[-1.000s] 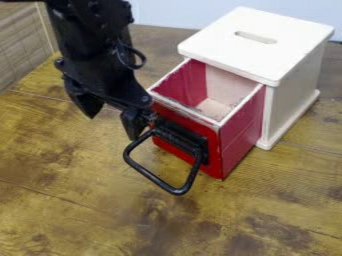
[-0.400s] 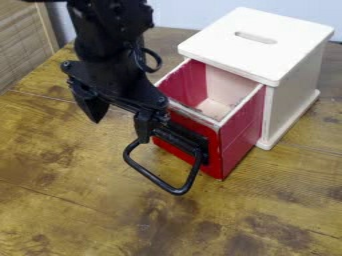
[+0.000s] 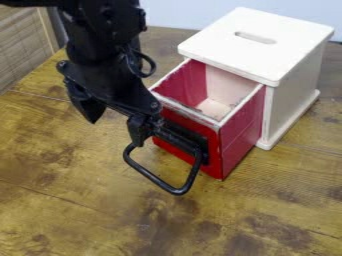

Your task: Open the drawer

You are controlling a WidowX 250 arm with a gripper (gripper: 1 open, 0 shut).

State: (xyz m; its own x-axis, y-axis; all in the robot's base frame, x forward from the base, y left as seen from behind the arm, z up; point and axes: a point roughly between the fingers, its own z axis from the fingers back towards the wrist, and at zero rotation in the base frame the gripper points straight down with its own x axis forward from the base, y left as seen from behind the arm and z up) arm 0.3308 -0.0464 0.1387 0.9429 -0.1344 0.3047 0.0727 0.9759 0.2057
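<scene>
Camera view, looking down at an angle across your wooden table [image 3: 80, 210]: the drawer [image 3: 207, 115] sits right of centre, pulled out from the cream wooden box [image 3: 267, 55] with the slotted top, so you can see its red walls and the pale wood floor inside. Its front face points toward the lower left, carrying a black bracket [image 3: 181, 140] and the large black loop handle [image 3: 163, 165], which droops down and forward until its lower edge lies on or just above the tabletop. Your gripper [image 3: 114, 112] hangs just to the left of the drawer front, above and slightly behind the loop. You have its fingers spread wide: one dark finger [image 3: 83, 100] stands out to the left, clear of everything, while the other finger [image 3: 140, 125] comes down right beside the bracket, at the upper left end of the handle. From this angle you cannot tell whether that finger touches the bracket or merely stands next to it. Nothing is clamped between the fingers. The arm's black body rises from the gripper toward the top left corner.
</scene>
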